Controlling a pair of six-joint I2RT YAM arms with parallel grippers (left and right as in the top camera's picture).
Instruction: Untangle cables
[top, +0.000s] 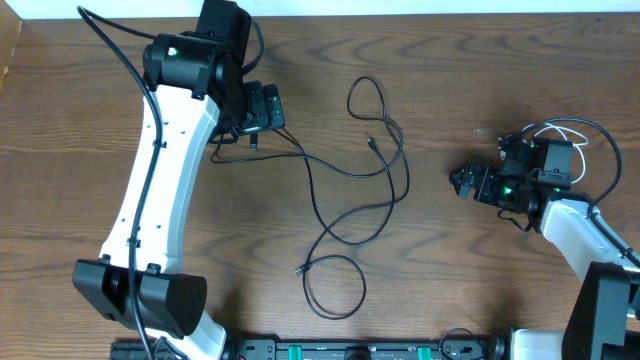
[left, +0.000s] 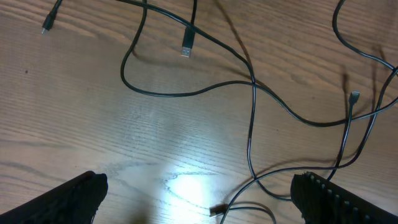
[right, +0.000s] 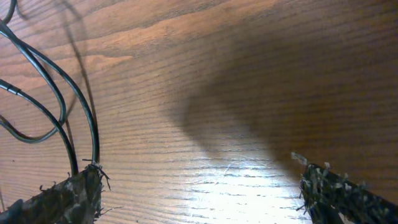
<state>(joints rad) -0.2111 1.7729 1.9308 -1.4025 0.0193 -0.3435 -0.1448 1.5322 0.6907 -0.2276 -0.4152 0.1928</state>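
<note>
Black cables (left: 251, 124) lie crossed on table (top: 500, 60); untangling looks barely begun, tho cord count's unclear. Left gripper (left: 199, 180) & right gripper (right: 199, 168) agape, empty.

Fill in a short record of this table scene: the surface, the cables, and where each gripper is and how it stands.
surface: wooden table
cables: thin black cables, looped and crossing in the middle of the table
plugs: several, lying free on the wood
left gripper: open, at the cables' left edge, holding nothing
right gripper: open, to the right of the cables, apart from them
</note>
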